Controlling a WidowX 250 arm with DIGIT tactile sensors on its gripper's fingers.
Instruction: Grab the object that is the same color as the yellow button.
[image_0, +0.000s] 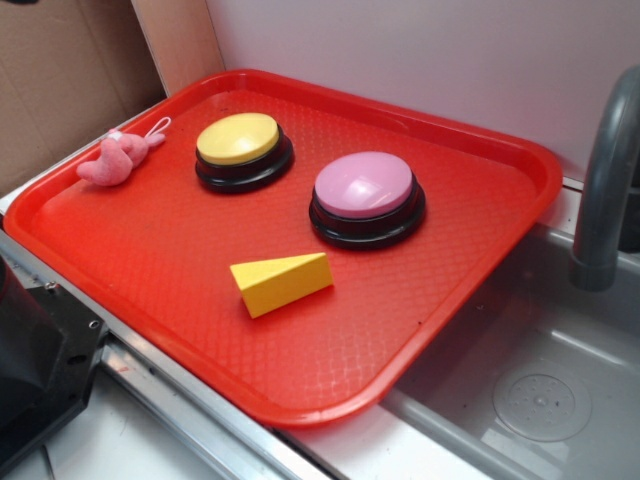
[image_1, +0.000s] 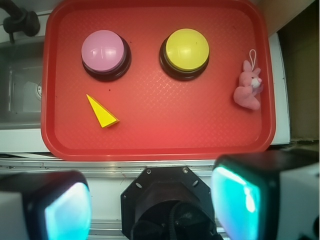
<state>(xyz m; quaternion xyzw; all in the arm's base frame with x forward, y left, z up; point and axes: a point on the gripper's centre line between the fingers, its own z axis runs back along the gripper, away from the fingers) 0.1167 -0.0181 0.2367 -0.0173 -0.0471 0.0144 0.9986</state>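
the hand (image_1: 150, 200) hung spread wide at the frame's bottom, empty. the small yellow plastic wedge (image_1: 102, 112) lay flat in the lower left of the red tray (image_1: 160, 145), clear of the yellow-domed button (image_1: 187, 49), easy to pinch.

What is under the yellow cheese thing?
The small yellow plastic wedge lies flat on the bumpy red plastic tray. Only tray shows around it. The patch right beneath the wedge is covered, so nothing there can be seen.
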